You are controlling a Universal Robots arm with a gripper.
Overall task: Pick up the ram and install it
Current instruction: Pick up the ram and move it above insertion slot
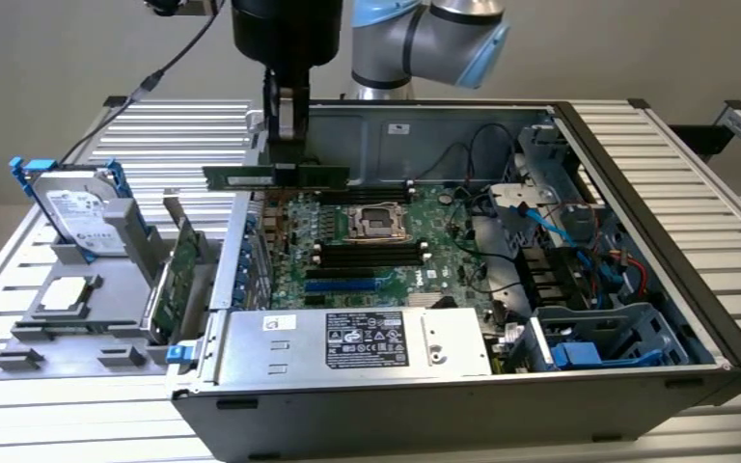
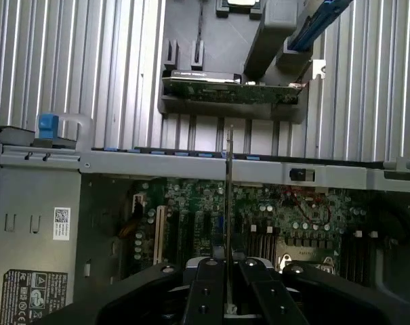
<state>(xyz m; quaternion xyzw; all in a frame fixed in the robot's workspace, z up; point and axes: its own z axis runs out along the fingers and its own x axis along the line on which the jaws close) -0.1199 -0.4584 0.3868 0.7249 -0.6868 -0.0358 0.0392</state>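
Expansion card (image 1: pixel 184 265) stands beside the case (image 1: pixel 679 270), at the exterior view's left. Gripper (image 1: pixel 286 164), jaws nearly closed, clamps the ram (image 1: pixel 235 177) mid-length, level, over the case's far-left corner. Risk: tilt in this narrow grip; memory slots' (image 1: pixel 370 253) latches possibly shut, blocking seating.

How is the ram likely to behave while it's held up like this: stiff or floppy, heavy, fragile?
Probably stiff: the ram juts level to both sides of the gripper without sagging. Likely light, as a pinch near its middle holds it. Possibly fragile: it looks blade-thin edge-on in the wrist view, so sideways force could harm it.
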